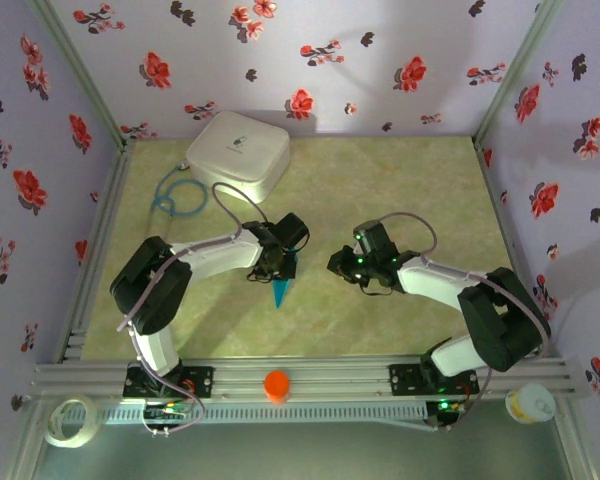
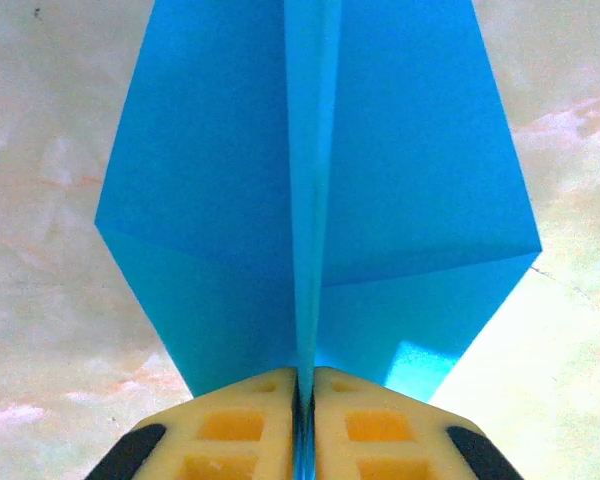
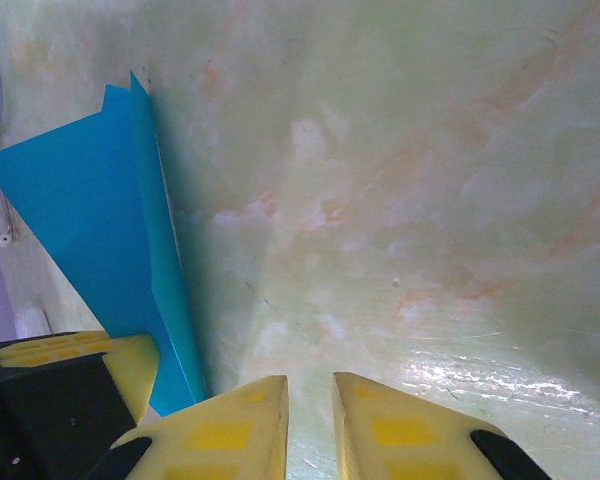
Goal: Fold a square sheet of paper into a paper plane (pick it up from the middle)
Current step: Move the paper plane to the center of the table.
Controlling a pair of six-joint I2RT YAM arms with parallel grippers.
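Yellow fingertips of the left hand sit closest, clenched on the raised centre crease of the paper plane. Its turquoise wings spread to either side over the marbled table and narrow away from the hand. Seen from above, the plane's point pokes out from under that hand toward the near rail, roughly midway between the two arms. The right hand hangs low over the table just beside the plane, on its right and apart from the paper, empty, with its jaws parted by a narrow gap. Well back on the left stands a white rounded box with a blue cable looped beside it. A small orange object sits on the near rail.
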